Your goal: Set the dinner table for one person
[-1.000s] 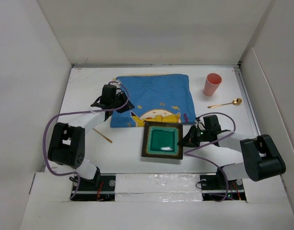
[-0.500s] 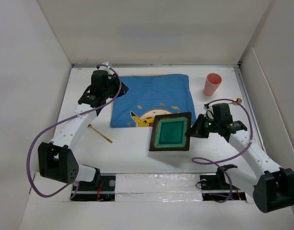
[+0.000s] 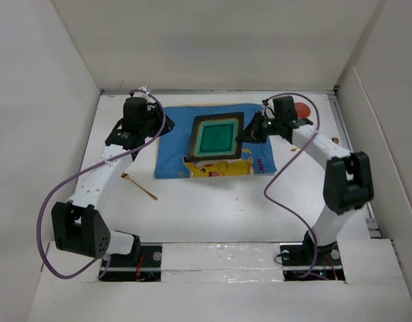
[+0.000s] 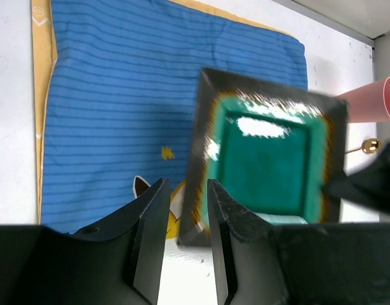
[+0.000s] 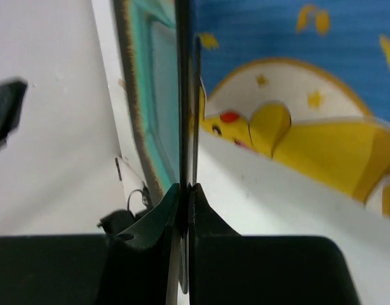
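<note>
Holds over the white tabletop [image 3: 213, 201], far half, above the blue mat [image 3: 172, 144], the green square plate [image 3: 216, 137], brought from the near edge a second ago. Clamps its rim in the right end effector [image 3: 251, 131]. Keeps the left end effector [image 4: 185, 190] slightly parted, empty. Seems ready for setting down.

Pinched at the rim between the pressed-together fingers of the gripper [image 5: 185, 187]: a plate [image 5: 154, 95], upright and edge-on, teal inner face turned left. To the right, blue striped mat [image 5: 277, 38] with yellow cartoon figure, lying on white surface [image 5: 290, 210].
</note>
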Robot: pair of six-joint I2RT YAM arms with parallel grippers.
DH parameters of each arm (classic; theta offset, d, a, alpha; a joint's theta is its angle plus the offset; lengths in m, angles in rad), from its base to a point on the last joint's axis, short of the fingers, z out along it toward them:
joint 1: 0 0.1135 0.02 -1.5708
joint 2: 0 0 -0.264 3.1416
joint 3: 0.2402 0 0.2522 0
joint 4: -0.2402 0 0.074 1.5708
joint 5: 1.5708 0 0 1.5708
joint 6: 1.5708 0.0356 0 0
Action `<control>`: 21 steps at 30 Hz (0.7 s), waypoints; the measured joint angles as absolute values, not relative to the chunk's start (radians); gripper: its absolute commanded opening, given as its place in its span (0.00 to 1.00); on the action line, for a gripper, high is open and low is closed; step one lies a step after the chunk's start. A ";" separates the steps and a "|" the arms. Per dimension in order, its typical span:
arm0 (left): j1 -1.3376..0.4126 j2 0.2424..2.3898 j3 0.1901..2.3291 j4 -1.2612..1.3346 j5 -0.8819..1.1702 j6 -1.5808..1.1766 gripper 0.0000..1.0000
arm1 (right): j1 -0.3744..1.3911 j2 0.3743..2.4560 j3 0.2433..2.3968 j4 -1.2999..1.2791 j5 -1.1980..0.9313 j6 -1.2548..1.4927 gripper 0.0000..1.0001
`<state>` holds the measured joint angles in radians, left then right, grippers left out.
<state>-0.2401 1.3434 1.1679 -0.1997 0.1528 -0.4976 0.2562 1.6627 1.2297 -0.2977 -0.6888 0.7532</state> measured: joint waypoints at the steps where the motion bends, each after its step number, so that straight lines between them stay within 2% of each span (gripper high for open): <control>1: -0.240 1.343 1.168 -0.200 0.155 -0.497 0.28 | 0.256 1.731 1.296 -0.299 -0.687 0.744 0.00; 5: -0.240 1.343 1.166 -0.200 0.157 -0.497 0.28 | 0.251 1.960 1.496 -0.302 -0.694 0.719 0.00; 10: -0.240 1.335 1.143 -0.200 0.165 -0.497 0.28 | 0.238 2.117 1.634 -0.346 -0.723 0.676 0.00; 21: -0.240 1.335 1.131 -0.198 0.173 -0.498 0.28 | 0.237 2.181 1.685 -0.405 -0.839 0.601 0.00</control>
<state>-0.2401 1.3354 1.1309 -0.1982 0.1734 -0.4976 0.2371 2.1811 1.6852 -0.4046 -0.8387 0.6010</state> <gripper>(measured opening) 0.277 0.074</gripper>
